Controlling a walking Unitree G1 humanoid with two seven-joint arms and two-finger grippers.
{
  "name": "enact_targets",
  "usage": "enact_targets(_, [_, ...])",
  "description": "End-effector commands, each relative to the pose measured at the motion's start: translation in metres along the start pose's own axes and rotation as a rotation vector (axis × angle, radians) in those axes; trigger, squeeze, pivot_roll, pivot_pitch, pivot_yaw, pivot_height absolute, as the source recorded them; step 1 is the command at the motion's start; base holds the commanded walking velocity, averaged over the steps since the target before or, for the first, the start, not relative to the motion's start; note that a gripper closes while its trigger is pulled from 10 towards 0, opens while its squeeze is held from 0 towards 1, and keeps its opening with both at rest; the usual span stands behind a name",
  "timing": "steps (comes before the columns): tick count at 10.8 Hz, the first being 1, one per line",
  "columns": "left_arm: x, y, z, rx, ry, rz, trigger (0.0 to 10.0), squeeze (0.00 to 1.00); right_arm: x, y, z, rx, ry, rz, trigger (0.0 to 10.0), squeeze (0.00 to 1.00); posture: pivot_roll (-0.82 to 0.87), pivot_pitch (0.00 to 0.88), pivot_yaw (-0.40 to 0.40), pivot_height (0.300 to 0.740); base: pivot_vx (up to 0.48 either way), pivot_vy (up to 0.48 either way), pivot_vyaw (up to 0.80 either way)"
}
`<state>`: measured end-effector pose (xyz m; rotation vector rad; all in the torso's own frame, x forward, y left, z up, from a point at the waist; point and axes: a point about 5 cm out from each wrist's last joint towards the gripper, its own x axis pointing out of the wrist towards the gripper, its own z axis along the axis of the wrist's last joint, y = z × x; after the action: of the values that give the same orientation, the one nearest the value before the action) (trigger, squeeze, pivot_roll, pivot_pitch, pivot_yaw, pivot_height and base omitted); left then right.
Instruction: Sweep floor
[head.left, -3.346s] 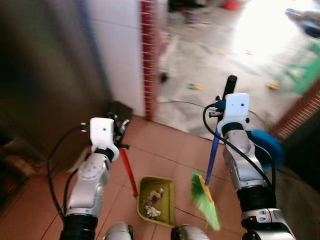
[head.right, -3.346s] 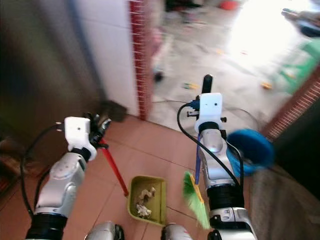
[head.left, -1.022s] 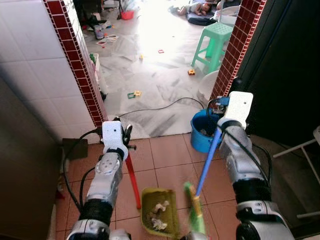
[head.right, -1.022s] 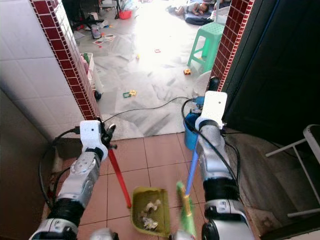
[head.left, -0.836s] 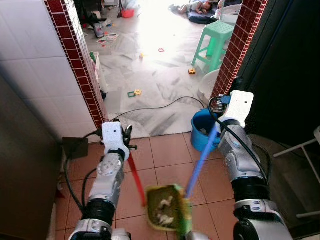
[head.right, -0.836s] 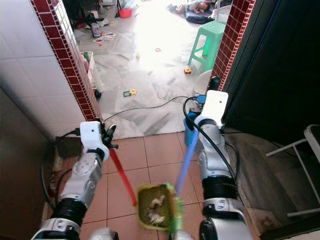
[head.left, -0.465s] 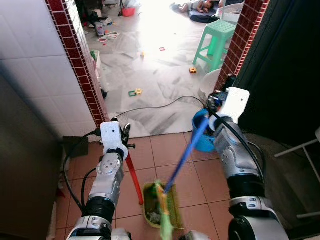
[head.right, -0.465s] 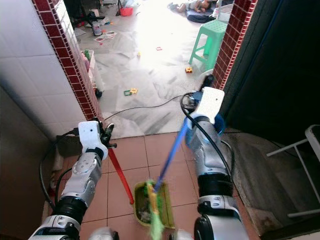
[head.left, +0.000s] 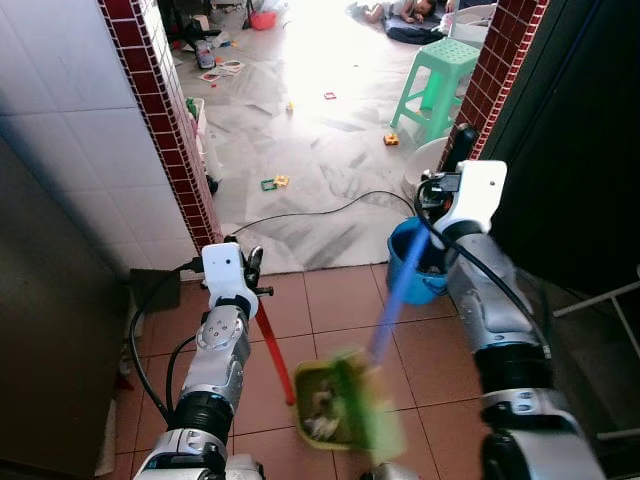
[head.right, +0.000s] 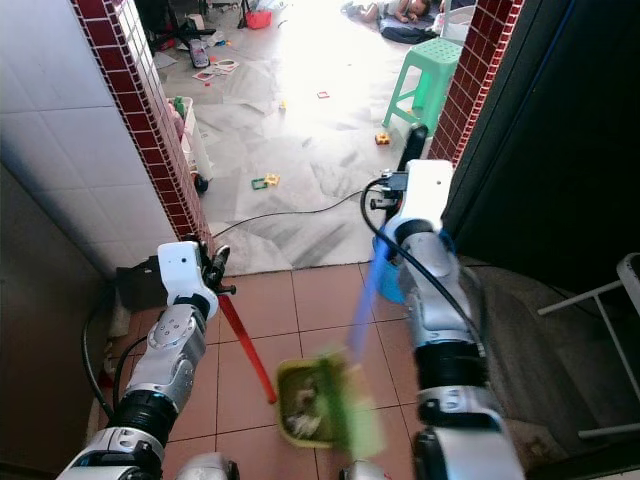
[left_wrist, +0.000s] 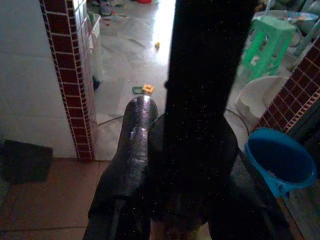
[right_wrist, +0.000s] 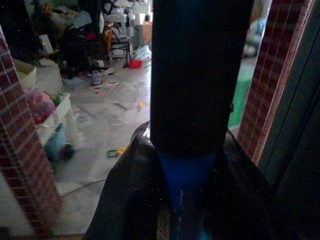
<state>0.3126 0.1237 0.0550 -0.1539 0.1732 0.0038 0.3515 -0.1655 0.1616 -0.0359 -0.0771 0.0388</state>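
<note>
The terracotta-tiled floor (head.left: 330, 300) and the red-brick doorway pillar (head.left: 165, 130) are viewed from the head, forward and steeply down, in both eye views. Each wrist view is taken close along its black fingers toward the doorway; the round blue plastic bucket (left_wrist: 280, 160) is shared with the eye views.

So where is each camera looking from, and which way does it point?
Left eye view: on the head, looking down at both silver arms, the dustpan and blurred broom.
Right eye view: beside it, same scene.
Left wrist view: along the left tool shut on a dark handle; blue bucket beyond.
Right wrist view: along the right tool gripping the broom's handle.
Shared: the green stool.
</note>
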Motion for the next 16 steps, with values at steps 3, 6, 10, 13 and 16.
enact_targets(3, [0.008,0.016,0.026,0.015,-0.098,0.011,10.0,0.0,0.002,-0.012,0.016,-0.053,-0.101,-0.005,10.0,0.0,-0.03,0.0,-0.005,0.74,0.0,0.0,0.0])
enact_targets(6, [0.006,0.033,0.045,0.008,-0.17,0.035,10.0,0.0,-0.007,-0.021,0.003,-0.141,-0.078,-0.057,10.0,0.0,-0.03,0.0,-0.003,0.74,0.0,0.0,0.0])
enact_targets(10, [0.004,0.041,0.106,-0.05,-0.367,0.05,10.0,0.0,-0.028,-0.018,-0.025,-0.185,-0.017,-0.142,10.0,0.0,-0.03,0.0,0.004,0.74,0.0,0.0,0.0])
enact_targets(13, [0.004,0.025,0.14,-0.109,-0.465,-0.017,10.0,0.0,-0.031,-0.016,-0.037,-0.199,0.033,-0.172,10.0,0.0,-0.03,0.0,0.01,0.74,0.0,0.0,-0.53])
enact_targets(16, [0.0,0.013,0.163,-0.178,-0.519,-0.071,10.0,0.0,-0.029,-0.017,-0.036,-0.208,0.025,-0.178,10.0,0.0,-0.04,0.0,0.02,0.74,0.195,0.0,-0.17])
